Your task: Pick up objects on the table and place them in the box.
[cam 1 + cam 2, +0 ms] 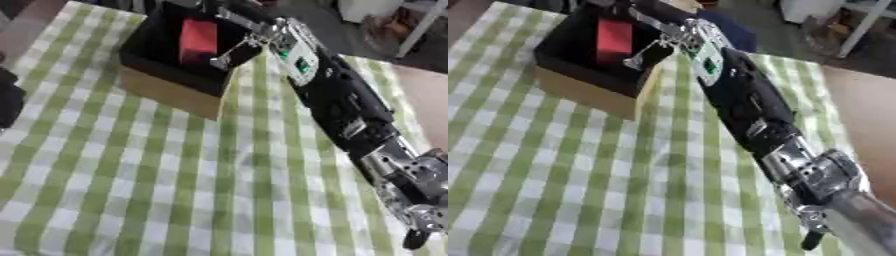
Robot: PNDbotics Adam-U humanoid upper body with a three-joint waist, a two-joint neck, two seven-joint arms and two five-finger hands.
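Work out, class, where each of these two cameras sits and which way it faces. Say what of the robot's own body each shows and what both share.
Left eye view: in the head, looking down at the checked tablecloth; the right arm reaches to the box; a dark shape shows at the left edge.
Right eye view: beside it, aimed likewise; the right hand is at the box rim.
Shared: box, red block, arm.

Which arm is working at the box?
The right arm: its right hand reaches over the box rim beside the red block. Only a dark shape shows at left.
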